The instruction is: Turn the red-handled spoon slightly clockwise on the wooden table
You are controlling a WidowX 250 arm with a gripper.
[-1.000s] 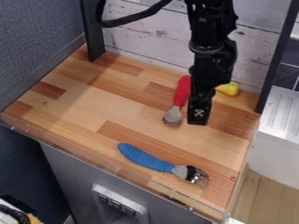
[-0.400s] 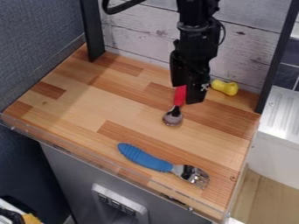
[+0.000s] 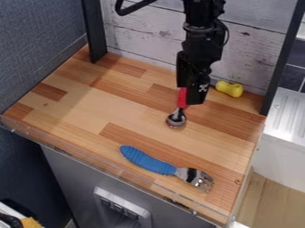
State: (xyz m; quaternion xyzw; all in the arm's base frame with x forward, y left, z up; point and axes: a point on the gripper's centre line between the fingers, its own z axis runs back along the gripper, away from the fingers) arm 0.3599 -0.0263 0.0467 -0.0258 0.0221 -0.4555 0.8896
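1 black tool [image 3: 191, 95] at the red-handled spoon [image 3: 176, 119]; 1 blue-handled fork [image 3: 150, 161] nearer the front.

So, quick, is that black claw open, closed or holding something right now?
Black gripper: at the handle of the red-handled spoon; whether it's open, or closed on it, can't be told.

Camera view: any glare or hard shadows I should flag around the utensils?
Camera view: small bright glints on the metal of the spoon and the blue-handled fork; only soft shading on the wooden counter; the black gripper shows little surface detail.
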